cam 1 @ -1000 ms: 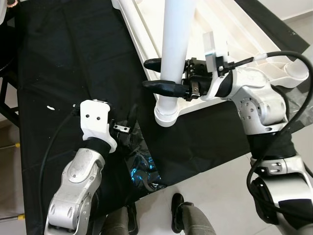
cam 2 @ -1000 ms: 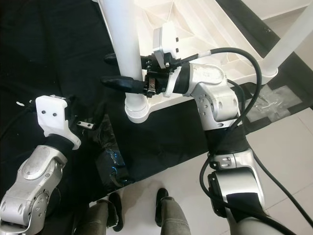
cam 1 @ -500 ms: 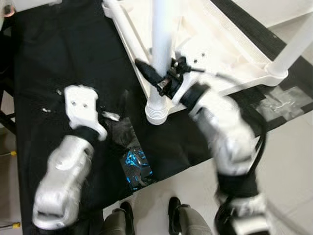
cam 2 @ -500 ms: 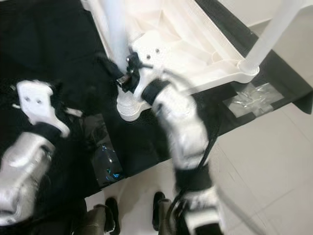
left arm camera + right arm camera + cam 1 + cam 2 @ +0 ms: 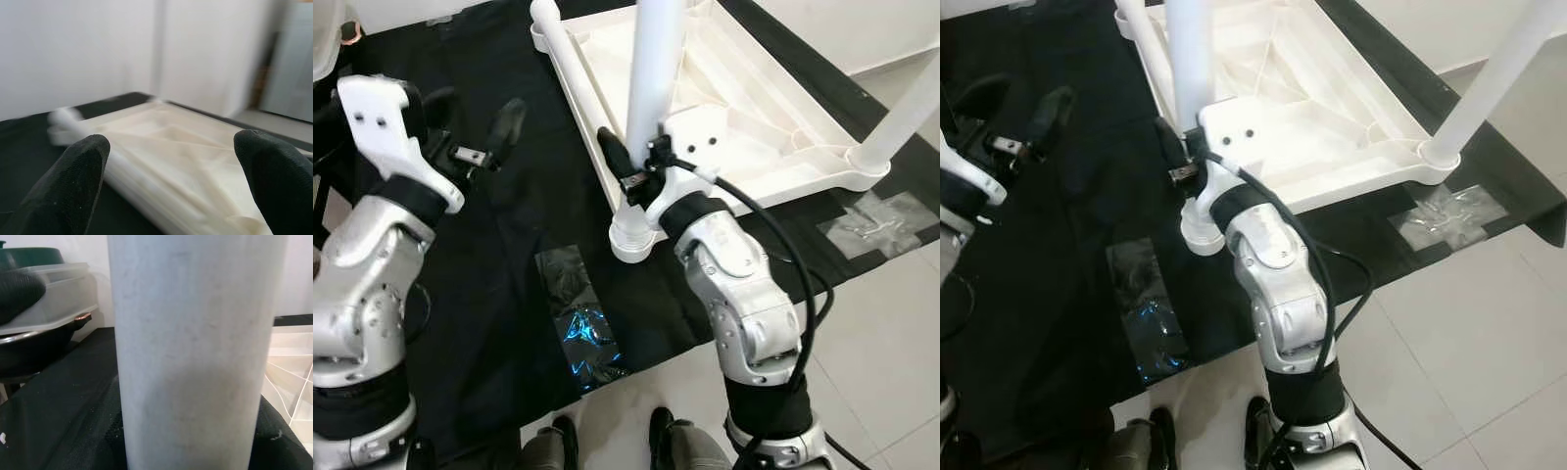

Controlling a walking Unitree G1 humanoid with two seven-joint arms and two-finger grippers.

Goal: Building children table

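A black cloth (image 5: 460,245) covered the bench under the work, its near edge above pale tiles (image 5: 862,323). On the cloth lay the white tabletop (image 5: 754,108), upside down with its ribbed underside facing up. A white leg (image 5: 654,88) stood upright in the tabletop's near corner socket (image 5: 631,235), and a second leg (image 5: 901,117) rose from the corner on the robot's right. The right arm reached forward from below, and the right gripper (image 5: 628,168) sat against the near leg just above the socket; one black finger (image 5: 610,149) lay along the leg's left side, the other was hidden behind the leg, so the jaws were apart with the leg between them, though whether they pressed on it could not be told. In the right wrist view the leg (image 5: 195,352) stood very close to the camera. The left arm was raised at the robot's left, well apart from the table, and the left gripper (image 5: 470,127) hung over the cloth with its two fingers spread wide and nothing between them. A crinkled clear plastic bag (image 5: 582,323) lay on the cloth near its front edge, and another piece of clear plastic (image 5: 876,215) lay beside the right corner.
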